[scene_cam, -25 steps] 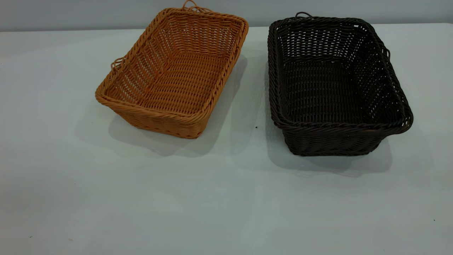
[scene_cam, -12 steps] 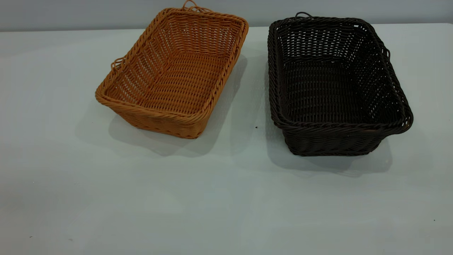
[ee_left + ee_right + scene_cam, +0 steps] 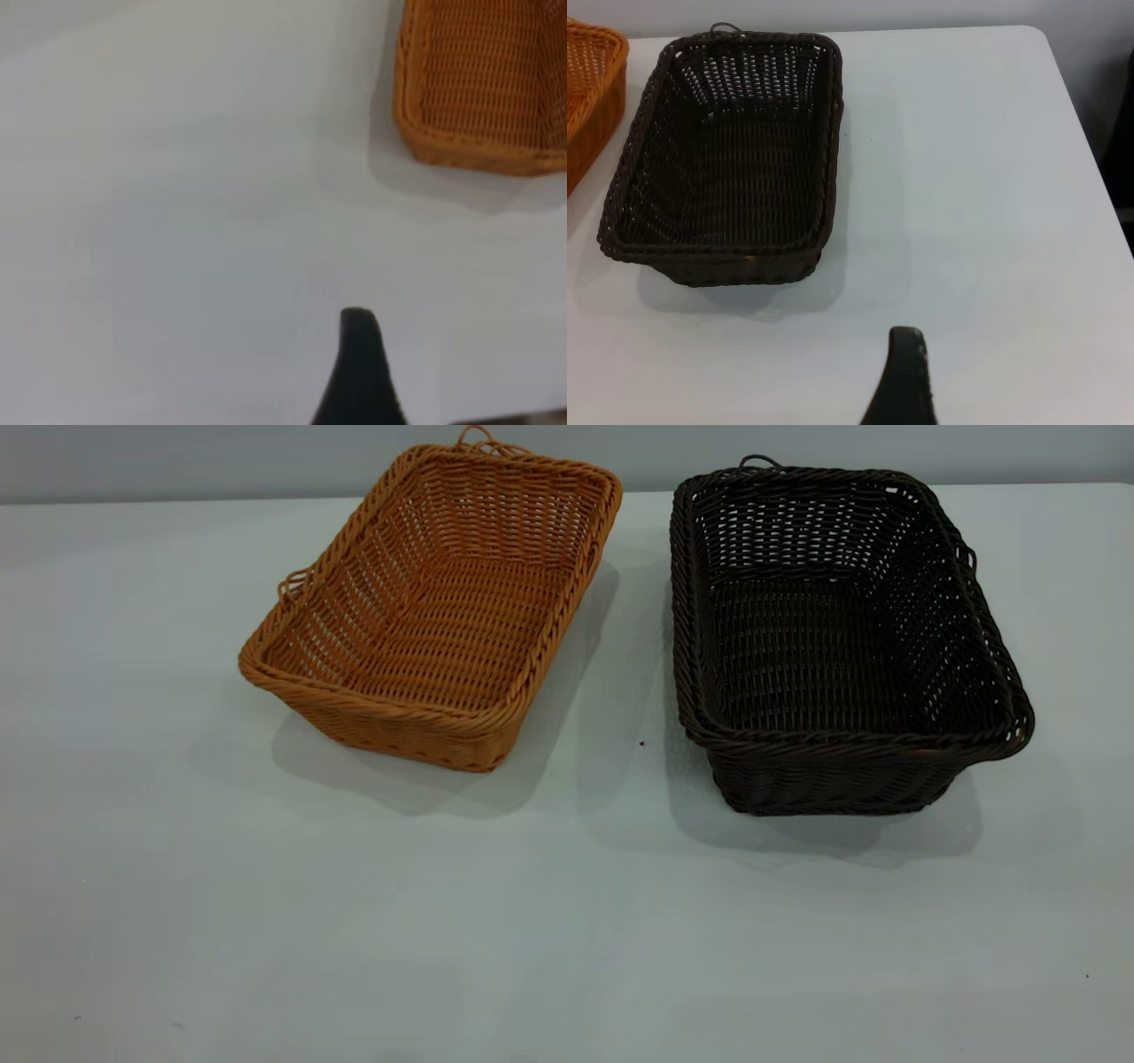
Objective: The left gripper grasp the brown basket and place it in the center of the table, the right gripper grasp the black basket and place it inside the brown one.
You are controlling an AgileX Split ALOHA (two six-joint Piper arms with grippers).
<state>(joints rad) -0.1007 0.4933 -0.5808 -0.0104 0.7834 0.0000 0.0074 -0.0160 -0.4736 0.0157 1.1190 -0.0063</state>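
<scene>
The brown basket [image 3: 434,611] stands empty on the table [image 3: 567,921] at the back left, turned at a slight angle. The black basket [image 3: 833,638] stands empty at the back right, a gap of bare table between the two. Neither gripper shows in the exterior view. In the left wrist view my left gripper [image 3: 359,363] shows as one dark tip above bare table, well short of a corner of the brown basket [image 3: 483,88]. In the right wrist view my right gripper [image 3: 904,372] shows as one dark tip above the table, short of the black basket [image 3: 726,159].
The table's right edge and far corner [image 3: 1063,106] show in the right wrist view, with a dark gap beyond. A grey wall [image 3: 177,460] runs behind the baskets. A few tiny dark specks [image 3: 641,743] dot the table.
</scene>
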